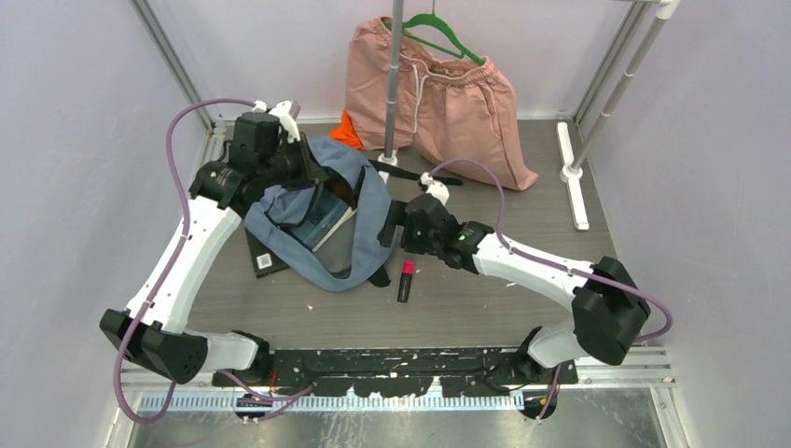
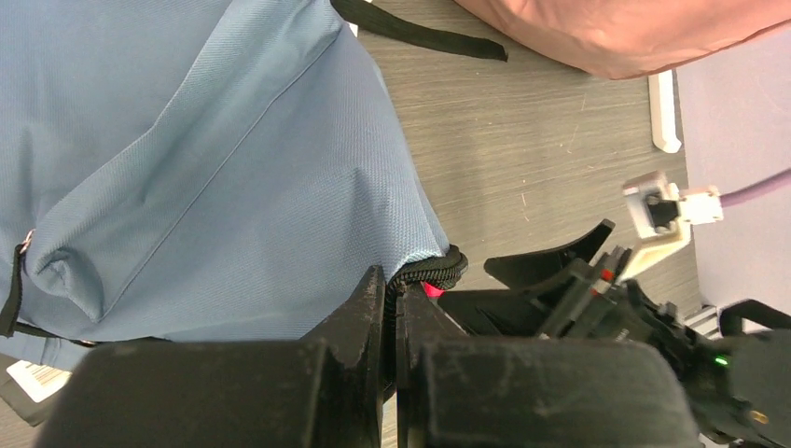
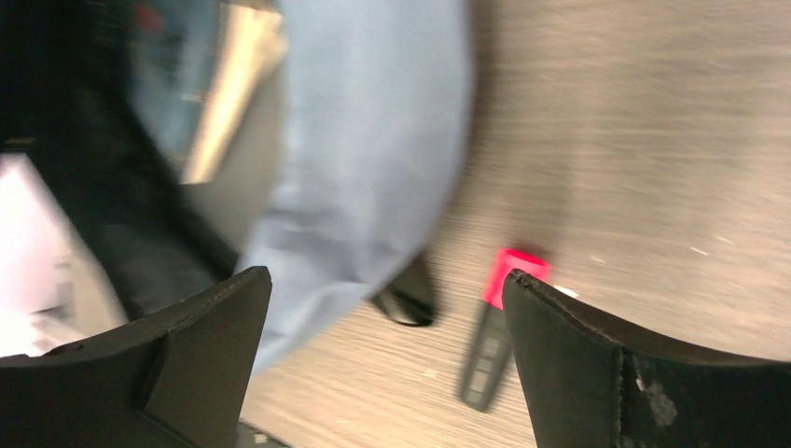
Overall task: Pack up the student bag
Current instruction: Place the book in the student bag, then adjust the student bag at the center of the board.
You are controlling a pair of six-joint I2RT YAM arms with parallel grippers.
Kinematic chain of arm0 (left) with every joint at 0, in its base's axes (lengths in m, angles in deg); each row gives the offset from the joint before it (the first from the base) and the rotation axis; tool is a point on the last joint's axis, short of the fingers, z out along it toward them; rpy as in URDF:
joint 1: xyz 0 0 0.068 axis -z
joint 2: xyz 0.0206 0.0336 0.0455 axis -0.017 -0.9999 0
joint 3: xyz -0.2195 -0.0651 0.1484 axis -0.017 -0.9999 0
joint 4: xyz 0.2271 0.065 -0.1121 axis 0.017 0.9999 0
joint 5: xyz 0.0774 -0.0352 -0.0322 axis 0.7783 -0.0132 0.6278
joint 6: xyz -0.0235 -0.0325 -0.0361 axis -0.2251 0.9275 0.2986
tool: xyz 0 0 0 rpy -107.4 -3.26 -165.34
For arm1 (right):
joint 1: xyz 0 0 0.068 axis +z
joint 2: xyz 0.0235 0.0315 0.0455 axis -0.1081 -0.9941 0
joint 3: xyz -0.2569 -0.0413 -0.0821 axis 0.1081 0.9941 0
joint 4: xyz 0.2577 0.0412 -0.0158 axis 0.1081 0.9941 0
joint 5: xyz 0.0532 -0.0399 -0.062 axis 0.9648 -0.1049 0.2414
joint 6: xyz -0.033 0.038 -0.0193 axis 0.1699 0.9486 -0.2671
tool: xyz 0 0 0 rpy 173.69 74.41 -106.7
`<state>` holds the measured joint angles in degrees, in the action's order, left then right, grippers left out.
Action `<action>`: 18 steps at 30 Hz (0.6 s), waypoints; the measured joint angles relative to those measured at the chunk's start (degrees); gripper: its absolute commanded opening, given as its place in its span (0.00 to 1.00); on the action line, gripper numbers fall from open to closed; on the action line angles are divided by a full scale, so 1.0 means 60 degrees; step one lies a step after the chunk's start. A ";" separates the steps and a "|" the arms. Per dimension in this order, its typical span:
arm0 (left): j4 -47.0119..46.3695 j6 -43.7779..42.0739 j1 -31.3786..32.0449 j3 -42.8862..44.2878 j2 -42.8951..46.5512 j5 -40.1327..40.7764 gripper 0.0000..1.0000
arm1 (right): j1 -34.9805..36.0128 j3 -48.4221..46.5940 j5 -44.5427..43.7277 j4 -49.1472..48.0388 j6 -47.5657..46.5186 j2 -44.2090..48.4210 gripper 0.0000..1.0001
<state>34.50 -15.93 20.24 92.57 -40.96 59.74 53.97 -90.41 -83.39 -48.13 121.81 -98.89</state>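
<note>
Grey-blue fabric student bag (image 1: 359, 201) lies open, rumpled, showing dark lining.

Marker (image 1: 407, 280) right of student bag (image 1: 371, 191), shorts (image 1: 457, 103) behind

One student bag (image 1: 366, 191), one marker (image 1: 406, 280), one notebook (image 1: 266, 254), one hanger (image 1: 450, 37), one pair of shorts (image 1: 466, 103).

I see bare table (image 1: 550, 205) to pass over right of the bag (image 1: 322, 269), but the marker (image 1: 406, 279) lies just beside its near edge, and the pole (image 1: 393, 84) and shorts (image 1: 466, 103) block the far side.
</note>
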 measured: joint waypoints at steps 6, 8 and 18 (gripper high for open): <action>-0.0280 0.0208 -0.0004 -0.0397 0.0080 -0.0175 0.00 | -0.0044 0.0091 -0.0601 0.1504 -0.0295 -0.0681 0.98; -0.0339 0.0248 -0.0004 -0.0488 0.0084 -0.0248 0.00 | -0.0044 0.0091 -0.0474 0.1534 -0.0324 -0.0936 0.95; -0.0481 0.0426 -0.0004 -0.0856 0.0353 -0.0514 0.00 | -0.1359 0.0448 0.2040 -0.1880 0.0455 -0.2495 0.80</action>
<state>31.61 -13.37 20.22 87.43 -38.84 56.66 45.82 -87.72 -71.15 -59.41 124.55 -113.86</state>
